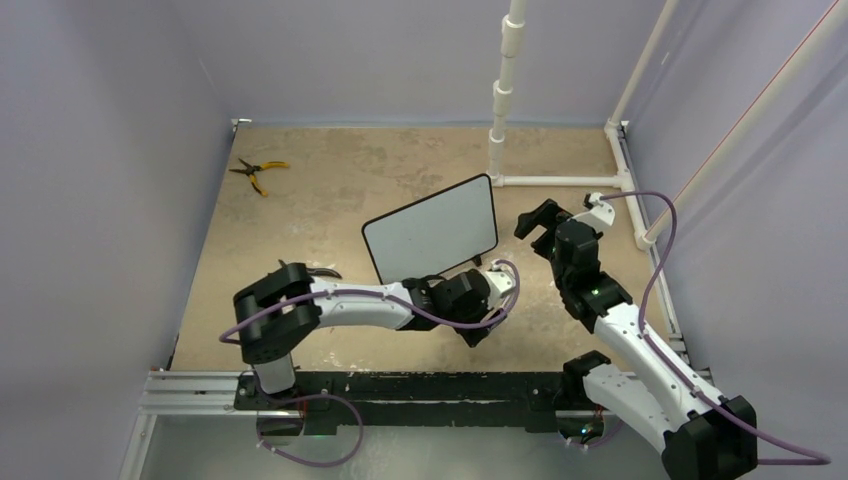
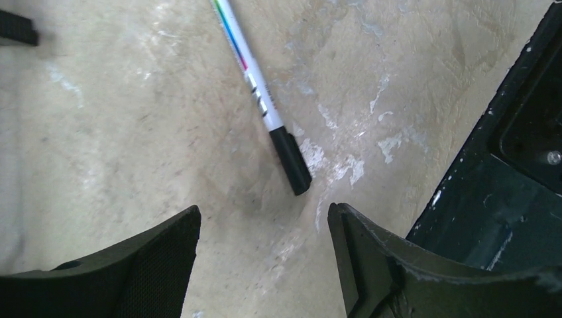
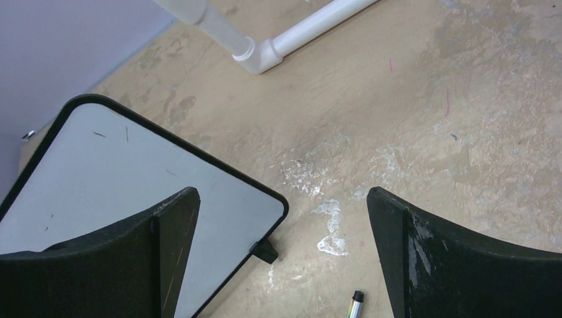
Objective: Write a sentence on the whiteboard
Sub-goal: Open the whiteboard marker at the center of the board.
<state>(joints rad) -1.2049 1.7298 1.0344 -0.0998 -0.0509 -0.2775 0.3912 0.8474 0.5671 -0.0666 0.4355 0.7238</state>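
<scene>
The whiteboard point(image 1: 432, 230) sits mid-worktop point(image 1: 330, 200). A black-ended marker point(image 2: 262, 99) lies just ahead of the left claw point(image 2: 264, 218), whose jaws are spread and empty. The right claw point(image 3: 283, 199), spread wide, hovers to the right of the board. Pliers point(image 1: 258, 172) lie far left, and white pipes point(image 1: 505, 90) stand behind.

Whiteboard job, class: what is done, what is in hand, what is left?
Done: nothing; the whiteboard bears only faint stray marks, no writing. In hand: the open left tool hangs over the marker lying on the table, not gripping it; the right tool is open, empty. Left: pick up marker, write.
</scene>
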